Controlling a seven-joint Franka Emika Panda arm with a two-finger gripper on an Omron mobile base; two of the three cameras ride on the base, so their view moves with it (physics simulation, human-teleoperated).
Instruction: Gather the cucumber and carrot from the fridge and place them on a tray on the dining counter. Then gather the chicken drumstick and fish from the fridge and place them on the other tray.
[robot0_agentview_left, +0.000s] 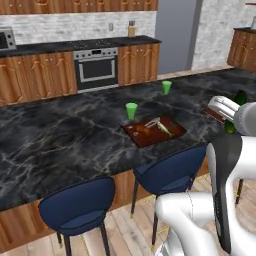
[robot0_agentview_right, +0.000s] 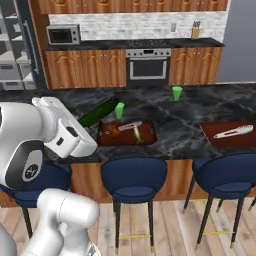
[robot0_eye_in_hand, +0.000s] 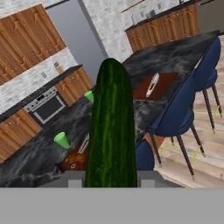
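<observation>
My gripper (robot0_eye_in_hand: 111, 177) is shut on the cucumber (robot0_eye_in_hand: 111, 131), a long dark green one that points ahead over the dining counter (robot0_agentview_left: 60, 140). In the right base view the cucumber (robot0_agentview_right: 98, 112) juts out past my hand toward the nearer tray (robot0_agentview_right: 107, 141). That brown tray (robot0_agentview_left: 172, 136) holds a few small pale and brown items that I cannot name. A second brown tray (robot0_agentview_right: 215, 137) lies further right with a pale long thing on it. The carrot, chicken drumstick and fish are not recognisable in these views.
Two green cups (robot0_agentview_left: 131, 110) (robot0_agentview_left: 166, 87) stand on the counter behind the nearer tray. Blue stools (robot0_agentview_right: 134, 179) (robot0_agentview_right: 227, 170) line the counter's near edge. An oven (robot0_agentview_left: 96, 67) and wooden cabinets run along the back wall.
</observation>
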